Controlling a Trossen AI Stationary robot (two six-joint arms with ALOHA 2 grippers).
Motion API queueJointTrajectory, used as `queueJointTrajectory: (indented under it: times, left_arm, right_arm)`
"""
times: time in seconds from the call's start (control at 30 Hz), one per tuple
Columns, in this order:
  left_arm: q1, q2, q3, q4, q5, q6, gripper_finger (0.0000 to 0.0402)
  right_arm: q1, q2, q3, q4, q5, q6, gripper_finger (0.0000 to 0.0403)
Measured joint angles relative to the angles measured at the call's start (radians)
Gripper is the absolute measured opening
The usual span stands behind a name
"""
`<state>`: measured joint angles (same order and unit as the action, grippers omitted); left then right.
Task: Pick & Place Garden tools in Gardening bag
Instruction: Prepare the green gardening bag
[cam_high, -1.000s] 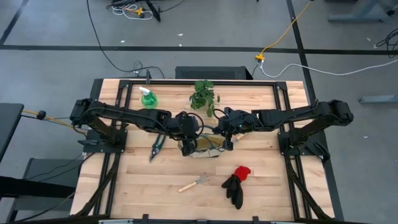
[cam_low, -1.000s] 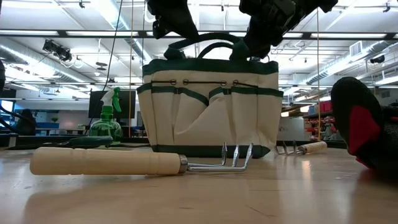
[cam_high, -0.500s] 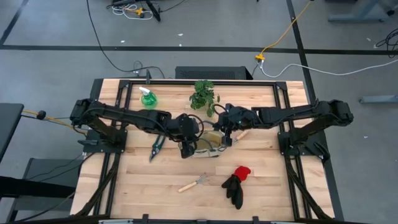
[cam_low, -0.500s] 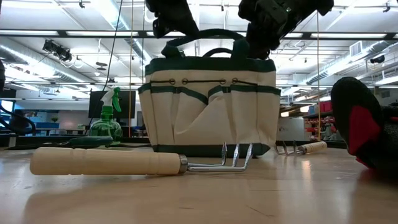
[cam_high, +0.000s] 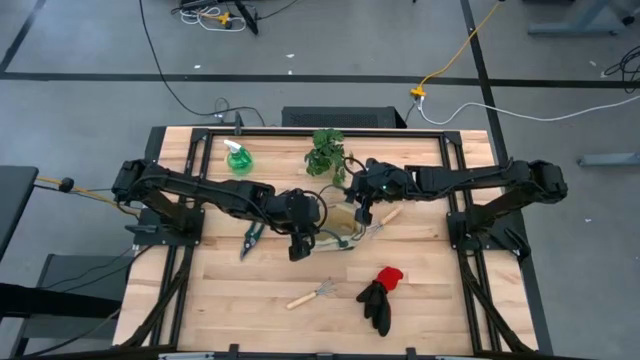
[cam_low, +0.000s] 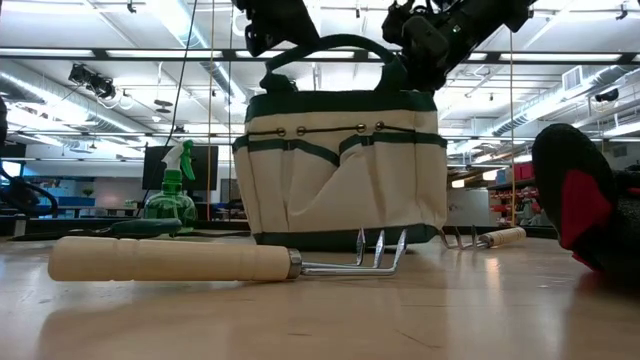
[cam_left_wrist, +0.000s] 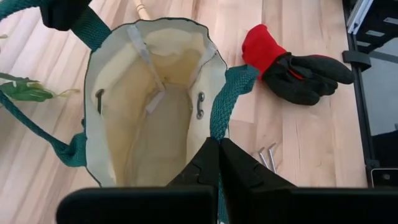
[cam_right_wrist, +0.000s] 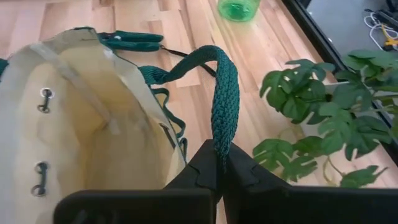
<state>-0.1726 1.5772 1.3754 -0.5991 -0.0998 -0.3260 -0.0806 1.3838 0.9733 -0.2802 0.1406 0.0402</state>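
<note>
Both arms over mid-table now. The left gripper (cam_high: 299, 246) is clamped tight on one green woven handle of the cream canvas tote w/ dark green trim (cam_low: 340, 165); fingers pinched together w/ the strap between them in the left wrist view. The right gripper (cam_high: 361, 208) is likewise pinched shut on the other green handle, strap arching up out of its fingers in the right wrist view. Bag sits centre of the wooden table (cam_high: 440, 290), mouth pulled open between the 2 grippers, inside looks bare.

Tools all outside it: wooden-handled metal hand rake (cam_low: 230, 260) lying in front of the bag, second wooden-handled rake (cam_low: 485, 238) just behind on the right-arm side, red-and-black gloves (cam_high: 380, 295) nearer the front edge, dark-handled pruning shears (cam_high: 251, 235) beside the left arm, green spray bottle (cam_high: 238, 157) at the back near a small leafy plant (cam_high: 327, 152).
</note>
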Motion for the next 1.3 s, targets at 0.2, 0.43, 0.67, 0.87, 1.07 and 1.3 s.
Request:
queueJointTrajectory:
  times: [0.2, 0.43, 0.67, 0.87, 1.07, 1.3]
  left_arm:
    - [0.000, 0.000, 0.000, 0.002, 0.001, 0.000, 0.0004]
    - [0.000, 0.000, 0.000, 0.010, 0.044, 0.000, 0.0004]
    - [-0.002, 0.000, 0.000, 0.013, 0.045, 0.000, 0.0004]
    - [-0.002, 0.000, 0.000, 0.017, 0.067, 0.000, 0.0004]
    - [-0.005, 0.000, 0.000, 0.051, 0.085, 0.022, 0.0004]
    - [-0.005, 0.000, 0.000, 0.048, 0.051, 0.024, 0.0005]
  right_arm:
    - [-0.034, 0.000, 0.000, 0.001, 0.001, -0.003, 0.0004]
    - [-0.068, 0.000, 0.000, 0.001, 0.010, -0.007, 0.0004]
    - [-0.099, 0.000, 0.000, 0.002, 0.009, -0.019, 0.0004]
    - [-0.129, 0.000, 0.000, 0.002, 0.019, -0.020, 0.0004]
    - [-0.150, 0.000, 0.000, 0.002, 0.023, -0.023, 0.0004]
    - [-0.155, 0.000, 0.000, 0.002, 0.000, -0.023, 0.0004]
